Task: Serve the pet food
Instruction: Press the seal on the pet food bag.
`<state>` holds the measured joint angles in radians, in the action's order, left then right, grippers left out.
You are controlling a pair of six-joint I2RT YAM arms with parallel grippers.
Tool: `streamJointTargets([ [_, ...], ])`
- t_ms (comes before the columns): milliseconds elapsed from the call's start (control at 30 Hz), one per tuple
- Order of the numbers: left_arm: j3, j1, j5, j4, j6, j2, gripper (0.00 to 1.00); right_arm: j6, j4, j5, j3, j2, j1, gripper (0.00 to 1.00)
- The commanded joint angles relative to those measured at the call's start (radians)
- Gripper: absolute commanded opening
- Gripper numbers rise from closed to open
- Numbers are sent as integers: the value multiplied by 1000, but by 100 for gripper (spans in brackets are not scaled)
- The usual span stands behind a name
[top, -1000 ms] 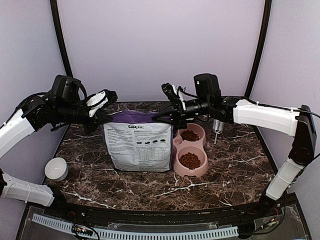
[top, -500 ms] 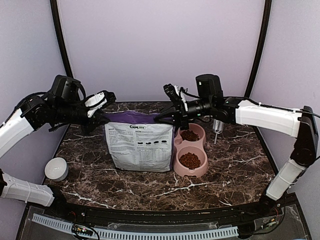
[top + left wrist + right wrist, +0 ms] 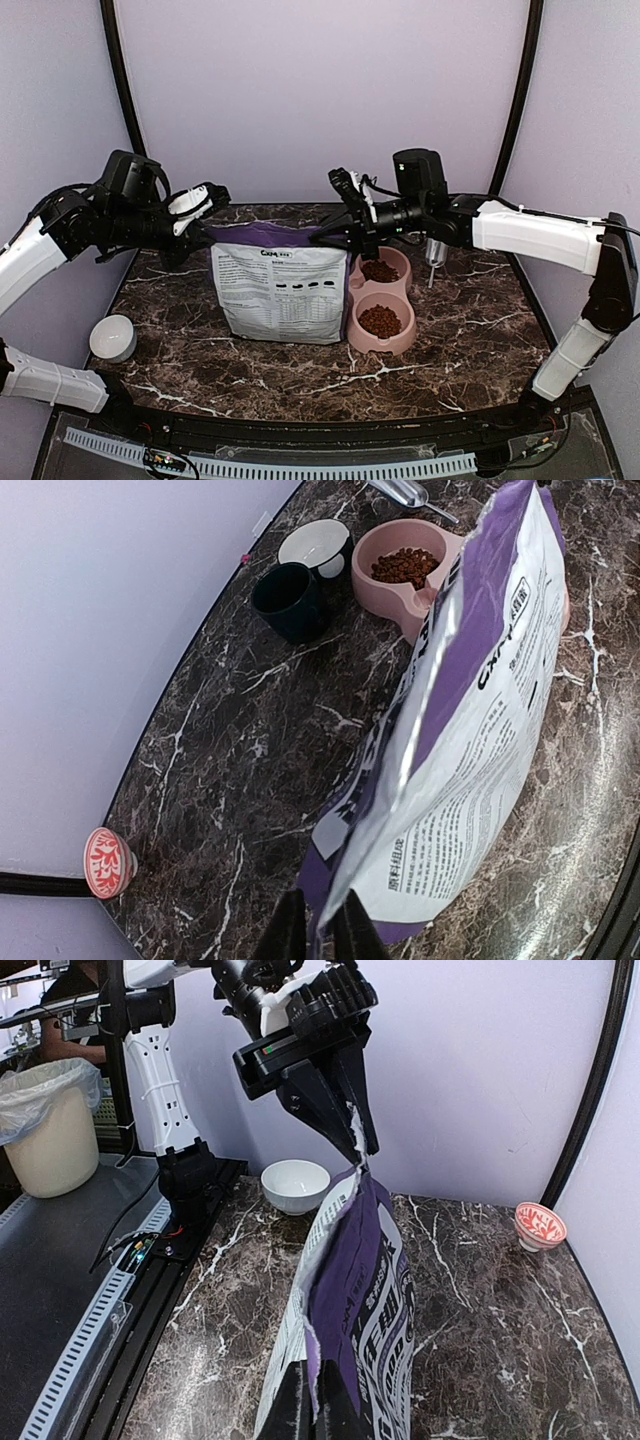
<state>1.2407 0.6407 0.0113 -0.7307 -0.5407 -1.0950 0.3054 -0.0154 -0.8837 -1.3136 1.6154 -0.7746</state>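
The pet food (image 3: pixel 380 320) fills both compartments of a pink double bowl (image 3: pixel 352 330); the far heap (image 3: pixel 405 565) also shows in the left wrist view. Left of the bowl a purple-and-grey bag (image 3: pixel 278 290) stands upright. My left gripper (image 3: pixel 207 232) is slightly open around the bag's top left corner, its jaws on either side of the thin edge (image 3: pixel 320 925). On the top right corner my right gripper (image 3: pixel 325 238) is shut, and the edge runs up between its fingers (image 3: pixel 318 1400). The bag (image 3: pixel 350 1290) is stretched between the two grippers. Its mouth gapes slightly.
A white bowl (image 3: pixel 113 337) sits near the table's left front edge. Behind the bag stand a dark cup (image 3: pixel 290 600) and another white bowl (image 3: pixel 315 545). A metal scoop (image 3: pixel 435 255) is right of the pink bowl. A small red-patterned cup (image 3: pixel 108 862) is at the back left.
My left gripper has shifted slightly to the left. Both grips on the bag's top corners are kept.
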Motion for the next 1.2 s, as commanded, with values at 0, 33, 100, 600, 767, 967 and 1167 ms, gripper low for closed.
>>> streamJointTargets([
  [0, 23, -19, -98, -55, -5, 27, 13, 0, 5, -50, 10, -52, 24, 0],
  [33, 23, -19, -101, -55, -6, 27, 12, 0, 5, -51, 8, -51, 25, 0],
  [100, 22, -19, -90, -52, -8, 31, 8, 0, 4, -51, 9, -52, 24, 0],
  [600, 91, -19, 175, 2, -11, -10, 32, -9, -16, -53, 22, -59, 25, 0],
  [767, 100, -19, 206, 2, -26, -53, 24, -12, -19, -54, 24, -60, 24, 0],
  [967, 104, -19, 200, 11, -38, -65, 0, -12, -21, -53, 28, -65, 24, 0],
  [1167, 113, -19, 216, 17, -34, -42, 0, -12, -24, -53, 30, -65, 24, 0],
])
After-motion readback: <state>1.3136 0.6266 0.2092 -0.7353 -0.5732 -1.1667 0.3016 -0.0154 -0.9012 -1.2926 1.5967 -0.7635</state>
